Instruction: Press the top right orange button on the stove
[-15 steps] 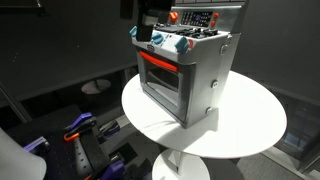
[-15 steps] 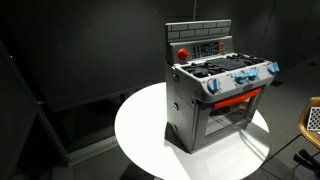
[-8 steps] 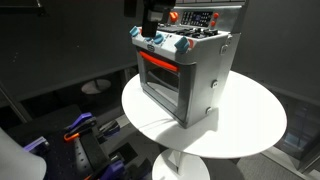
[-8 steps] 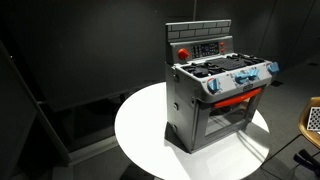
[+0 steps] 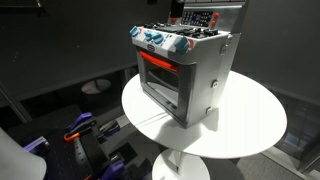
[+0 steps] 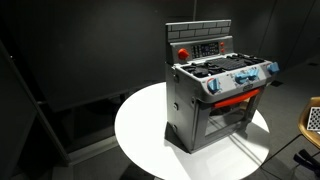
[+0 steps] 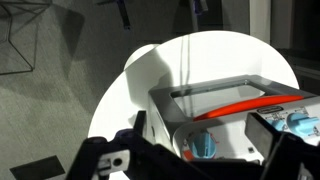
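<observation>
The stove [image 5: 185, 75] is a small grey toy oven with an orange-red door handle and blue knobs. It stands on a round white table [image 5: 250, 130] and shows in both exterior views [image 6: 215, 95]. Its dark back panel [image 6: 205, 45] carries a red-orange button [image 6: 183, 53] at one end. My gripper [image 5: 178, 7] is only a dark shape at the top edge, over the front knobs. In the wrist view my gripper [image 7: 205, 140] is open and empty, its fingers either side of a blue knob [image 7: 203, 146], above the oven's front [image 7: 235, 105].
The table [image 6: 140, 130] stands on a white pedestal [image 5: 180, 165] in a dark room. Blue and black clamps are fixed to a black stand beside it. A pale chair edge [image 6: 313, 120] shows at the frame's side.
My gripper has moved up over the stove's front knobs, and is now mostly out of the exterior frame. The stove has not moved.
</observation>
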Motion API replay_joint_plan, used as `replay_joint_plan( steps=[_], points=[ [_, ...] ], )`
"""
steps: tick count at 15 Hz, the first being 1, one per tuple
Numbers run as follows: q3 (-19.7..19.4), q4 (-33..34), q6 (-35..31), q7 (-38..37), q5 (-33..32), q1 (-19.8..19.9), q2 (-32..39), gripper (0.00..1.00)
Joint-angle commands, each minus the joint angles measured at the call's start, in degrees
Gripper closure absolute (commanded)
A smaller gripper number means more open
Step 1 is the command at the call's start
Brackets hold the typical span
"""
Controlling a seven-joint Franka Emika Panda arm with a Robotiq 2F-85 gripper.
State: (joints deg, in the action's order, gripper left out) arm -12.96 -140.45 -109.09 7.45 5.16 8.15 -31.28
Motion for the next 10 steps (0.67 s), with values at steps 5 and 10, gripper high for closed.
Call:
replay_joint_plan(
  steps=[5, 10],
  points=[
    [3.3, 5.9, -15.0, -2.4, 0.8, -1.7, 9.3, 0.00],
    [5.1, 6.3, -26.5, -5.1, 0.5, -2.3, 13.6, 0.00]
  ],
)
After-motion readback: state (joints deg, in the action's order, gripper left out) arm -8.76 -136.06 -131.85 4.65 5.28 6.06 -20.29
